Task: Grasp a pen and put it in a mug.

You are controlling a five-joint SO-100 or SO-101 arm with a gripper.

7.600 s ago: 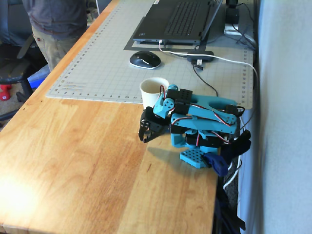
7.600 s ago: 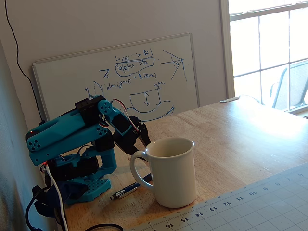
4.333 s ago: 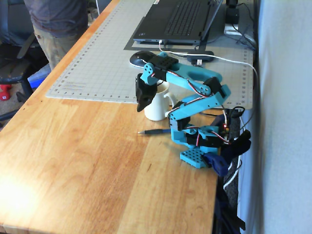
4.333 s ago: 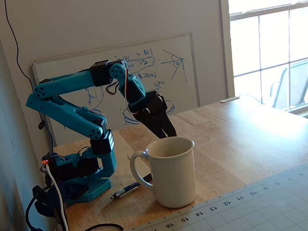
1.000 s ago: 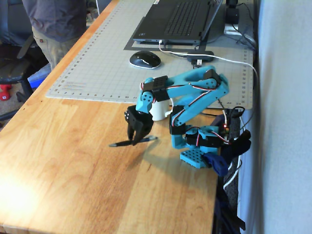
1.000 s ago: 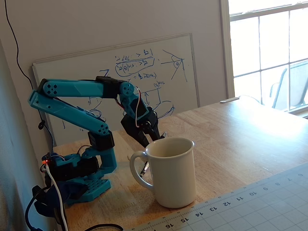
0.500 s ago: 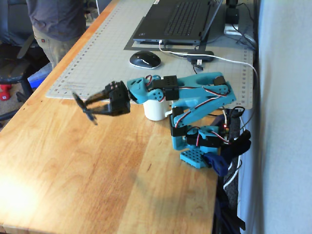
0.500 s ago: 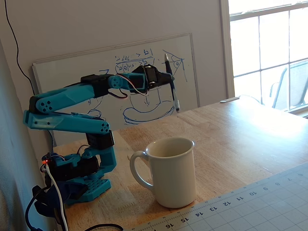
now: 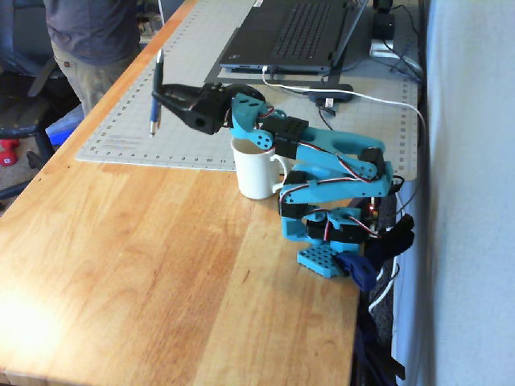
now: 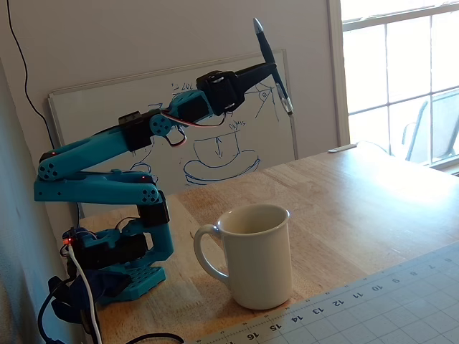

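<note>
One pen (image 9: 158,92) clenched upright in my gripper (image 9: 161,97); it's up off the table, mug (image 9: 256,168) standing just beside.

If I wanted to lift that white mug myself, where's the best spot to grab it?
Take the mug by its loop handle, coming from the arm's side. The mug stands upright, and the handle points toward the arm's base. The gripper above holds the pen.

A wooden surface (image 9: 161,265) carries a grey cutting mat (image 9: 185,96) and laptop (image 9: 294,32). A whiteboard (image 10: 215,143) leans against the wall beside a bright window (image 10: 398,79).
</note>
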